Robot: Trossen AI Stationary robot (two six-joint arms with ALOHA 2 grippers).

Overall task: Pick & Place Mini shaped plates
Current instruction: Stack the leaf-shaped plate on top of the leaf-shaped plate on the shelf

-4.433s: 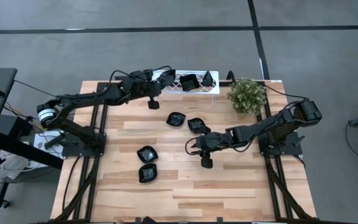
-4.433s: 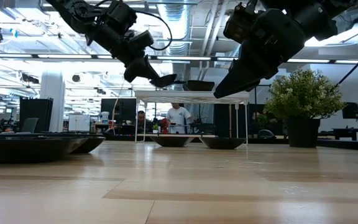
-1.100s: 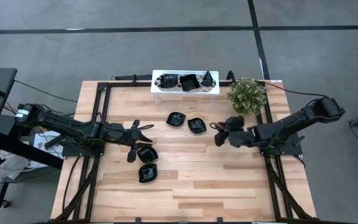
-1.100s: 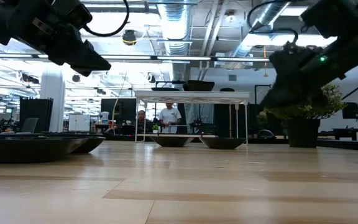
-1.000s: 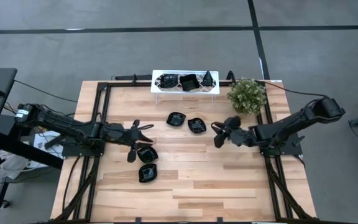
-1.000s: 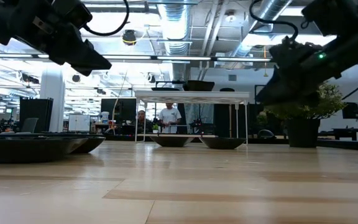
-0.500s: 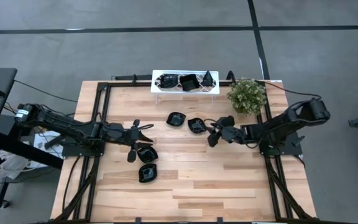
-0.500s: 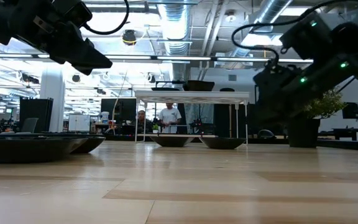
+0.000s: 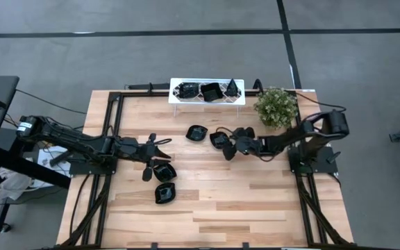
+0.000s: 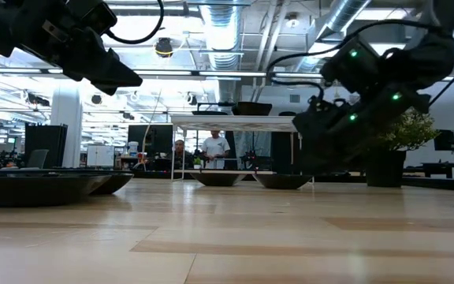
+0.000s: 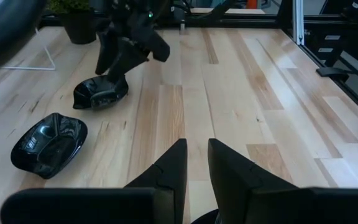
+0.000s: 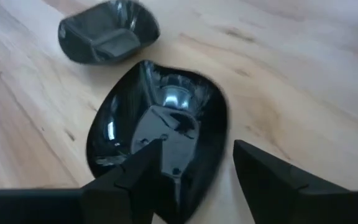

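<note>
Several glossy black mini plates lie on the wooden table: two mid-table (image 9: 196,132) (image 9: 219,139) and two nearer the near edge (image 9: 164,171) (image 9: 164,194). Three more sit in the white tray (image 9: 186,99) at the far edge. My right gripper (image 9: 226,146) (image 12: 194,149) is open, low over the teardrop plate (image 12: 166,118), with one finger over it and one outside its rim. My left gripper (image 9: 155,156) (image 11: 196,146) hangs raised over the table's left part, above a plate, with a narrow gap between its fingers. My right gripper comes down slanting from the table's right onto the teardrop plate's right rim. Its fingers (image 12: 138,168) stand on either side of that rim. I cannot tell whether they touch it. The plate rests flat on the table.
A small green plant (image 9: 276,107) stands at the far right corner, behind my right arm. A second plate (image 12: 107,31) lies just beyond the teardrop one. The table's near right part is bare wood. People sit in the room beyond the table (image 10: 225,150).
My right gripper has moved toward the table's far edge and down, ending low over the teardrop plate. One plate has been set down in the white tray.
</note>
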